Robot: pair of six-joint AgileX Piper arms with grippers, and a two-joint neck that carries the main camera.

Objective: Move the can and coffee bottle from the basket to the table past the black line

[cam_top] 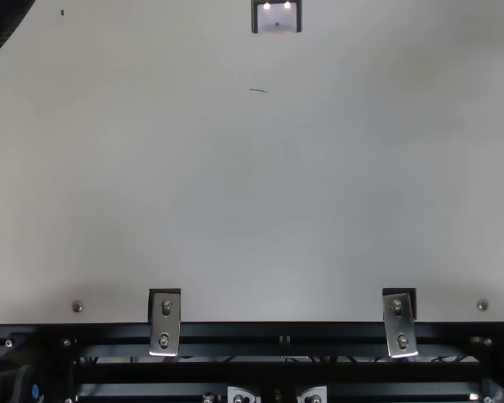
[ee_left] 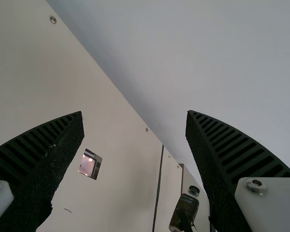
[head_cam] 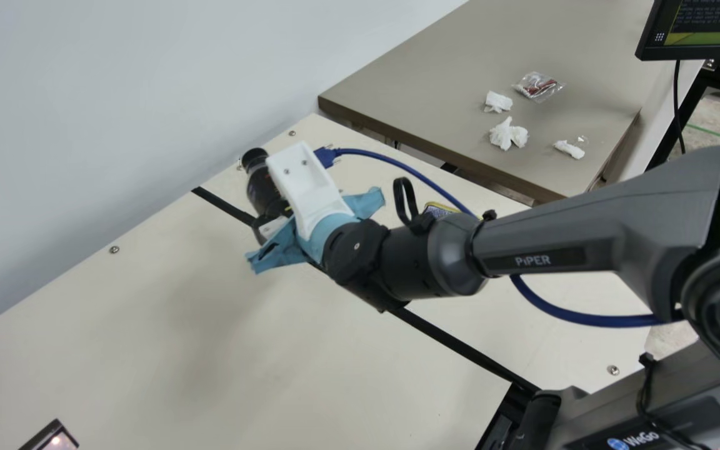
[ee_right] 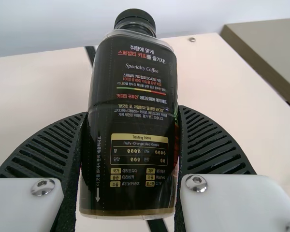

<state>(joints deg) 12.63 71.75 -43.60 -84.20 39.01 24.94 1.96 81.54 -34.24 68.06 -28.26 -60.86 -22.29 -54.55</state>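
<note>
Fingers of the left gripper (ee_left: 134, 112) stand spread wide, pinching nothing. Further right, the black line (head_cam: 454, 340) crosses the cream table (head_cam: 147, 337) obliquely; the target side is taken to be that of the blue cable (head_cam: 544, 304). Near the line's far end, in the main view, is the coffee bottle (head_cam: 263, 187), capped and roughly upright with a slight lean. It is pinched by the right gripper (ee_right: 133, 111), whose ribbed fingers press on opposite sides of its body. Whether the base touches the table cannot be told. Beyond the line, partly behind the right arm (head_cam: 535, 244), lies a yellow-edged printed item (head_cam: 440, 209), possibly the can; its identity is uncertain.

Step in hand, as judged: setting down the bottle past the line. The whole base should clear the line on the target side, since the line passes behind the bottle in the right wrist view. The bottle is best brought vertical and lowered until its base sits flat, then released by parting both fingers evenly. Being tall, it could topple if let go tilted, or if a finger drags on withdrawal.
</note>
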